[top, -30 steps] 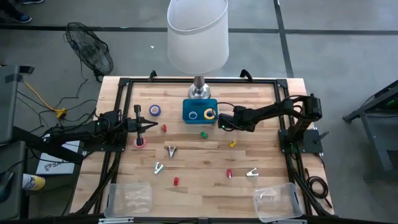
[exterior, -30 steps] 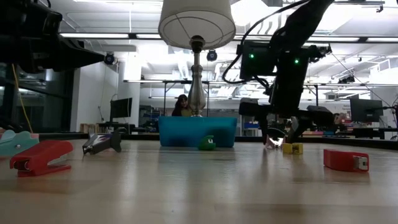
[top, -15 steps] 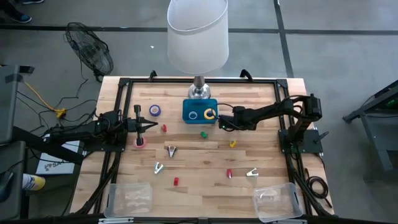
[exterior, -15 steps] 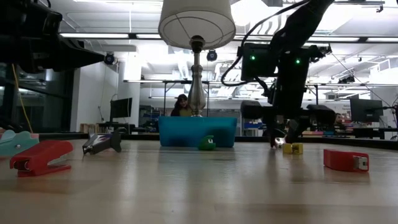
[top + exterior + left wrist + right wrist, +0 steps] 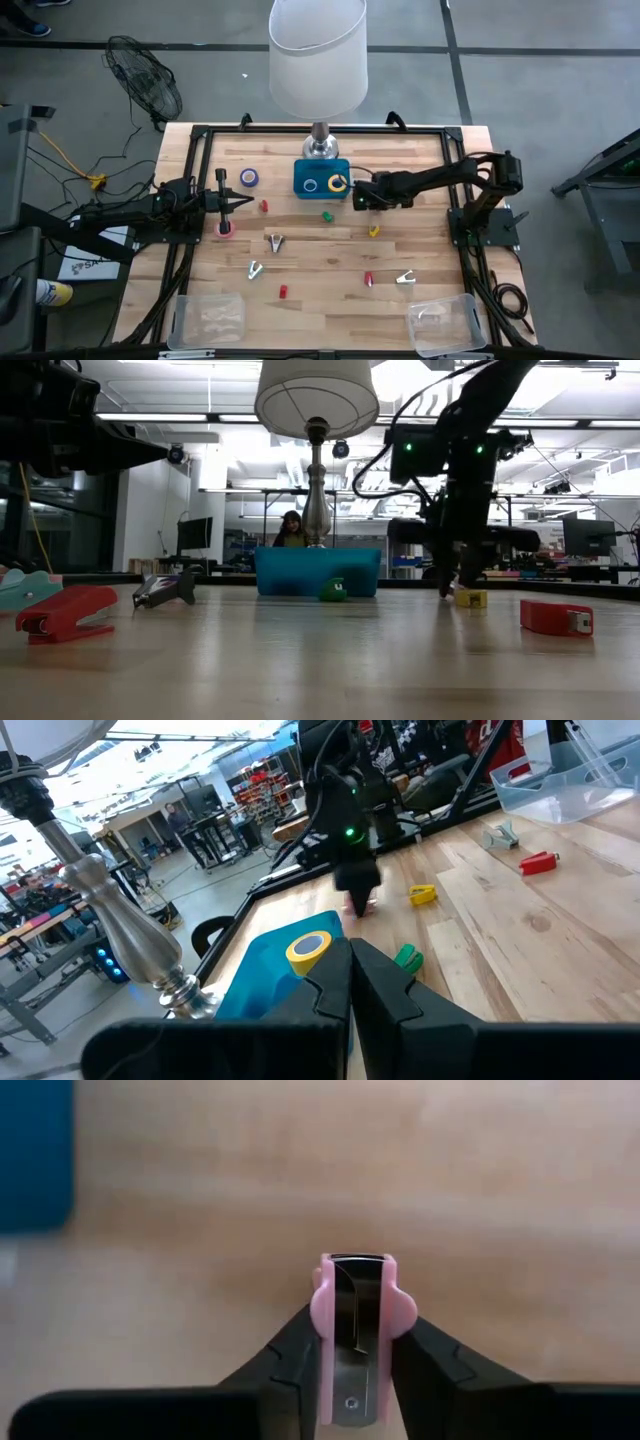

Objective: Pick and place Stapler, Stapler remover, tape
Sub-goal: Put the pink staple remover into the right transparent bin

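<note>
I'm seeing a pink staple remover [image 5: 354, 1330] clamped between my right gripper's [image 5: 352, 1370] two dark fingers [image 5: 290, 1355], its metal jaw facing the wrist camera above bare wood. In the high view that right gripper [image 5: 362, 195] is hanging just beside the blue tray [image 5: 305, 172], on the side away from the left arm, with the arm stretched across the table [image 5: 330, 265] from its base. The blue tray is sitting in front of the lamp [image 5: 318, 60] and is holding a yellow tape roll [image 5: 338, 183] and a blue tape roll [image 5: 311, 184]. A small green stapler [image 5: 327, 214] is lying near the tray's front edge, and a yellow stapler [image 5: 373, 231] a little farther out from it.

A purple tape roll [image 5: 249, 177] is lying on the wood beside the tray, toward the left arm, and a pink tape roll [image 5: 226, 229] is lying further from the tray, near my left gripper [image 5: 240, 203]. That left gripper is waiting over the table between those two rolls, its fingers [image 5: 385, 995] pressed together on nothing, pointing at the tray.
</note>
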You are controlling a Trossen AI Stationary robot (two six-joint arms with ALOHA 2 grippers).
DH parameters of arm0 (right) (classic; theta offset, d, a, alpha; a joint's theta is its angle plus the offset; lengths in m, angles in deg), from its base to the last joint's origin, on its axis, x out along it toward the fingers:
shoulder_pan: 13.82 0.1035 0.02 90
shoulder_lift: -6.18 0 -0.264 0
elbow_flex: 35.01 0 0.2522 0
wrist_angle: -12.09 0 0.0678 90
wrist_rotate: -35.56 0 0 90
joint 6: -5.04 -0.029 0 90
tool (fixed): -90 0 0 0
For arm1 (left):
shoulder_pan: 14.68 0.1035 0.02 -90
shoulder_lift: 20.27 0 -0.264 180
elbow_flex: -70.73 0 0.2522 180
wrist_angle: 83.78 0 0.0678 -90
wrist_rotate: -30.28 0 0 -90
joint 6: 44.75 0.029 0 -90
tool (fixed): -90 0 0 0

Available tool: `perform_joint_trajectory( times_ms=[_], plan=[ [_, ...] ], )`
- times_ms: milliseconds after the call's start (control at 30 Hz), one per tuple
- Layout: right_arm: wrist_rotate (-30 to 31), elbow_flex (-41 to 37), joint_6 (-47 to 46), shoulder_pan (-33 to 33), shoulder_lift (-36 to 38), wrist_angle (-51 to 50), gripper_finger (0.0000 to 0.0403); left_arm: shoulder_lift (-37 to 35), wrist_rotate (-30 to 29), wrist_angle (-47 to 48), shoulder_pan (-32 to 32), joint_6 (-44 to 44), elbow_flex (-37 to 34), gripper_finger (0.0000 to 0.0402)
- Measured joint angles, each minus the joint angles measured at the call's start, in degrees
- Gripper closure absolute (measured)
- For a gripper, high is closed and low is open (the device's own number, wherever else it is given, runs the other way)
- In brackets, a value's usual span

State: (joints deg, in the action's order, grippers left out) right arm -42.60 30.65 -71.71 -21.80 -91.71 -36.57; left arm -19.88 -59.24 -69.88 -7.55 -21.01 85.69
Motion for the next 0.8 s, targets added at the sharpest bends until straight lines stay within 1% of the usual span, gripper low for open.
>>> perform_joint_trajectory(
  times_ms=[100, 167, 333, 433, 600, 700, 800],
  plan=[
    [-4.86, -0.04, 1.72, 1.06, 1.71, -0.84, 0.031, 0.0, 0.0, 0.0, 0.0, 0.0, -0.01, 0.04],
    [-6.99, -0.04, 2.45, 1.95, 3.28, -1.72, 0.031, -0.02, -0.01, 0.0, -0.02, 0.0, -0.01, 0.04],
    [-9.08, -0.04, 2.72, 5.12, 8.93, -5.92, 0.0316, -0.02, -0.01, 0.0, -0.02, 0.0, -0.01, 0.04],
    [-11.22, -0.02, 3.73, 8.31, 13.25, -7.95, 0.0316, -0.01, 0.02, 0.0, -0.02, 0.0, 0.01, 0.04],
    [-14.13, 0.02, 3.44, 16.72, 20.11, -13.23, 0.0312, -0.01, 0.0, 0.0, -0.01, 0.0, 0.0, 0.04],
    [-16.12, 0.02, 1.43, 23.66, 23.72, -16.1, 0.0313, -0.01, -0.01, 0.0, -0.02, 0.0, 0.01, 0.04],
    [-17.68, 0.02, -1.59, 31.23, 26.03, -16.81, 0.0312, 0.0, 0.01, 0.0, -0.02, 0.0, -0.01, 0.04]
  ],
)
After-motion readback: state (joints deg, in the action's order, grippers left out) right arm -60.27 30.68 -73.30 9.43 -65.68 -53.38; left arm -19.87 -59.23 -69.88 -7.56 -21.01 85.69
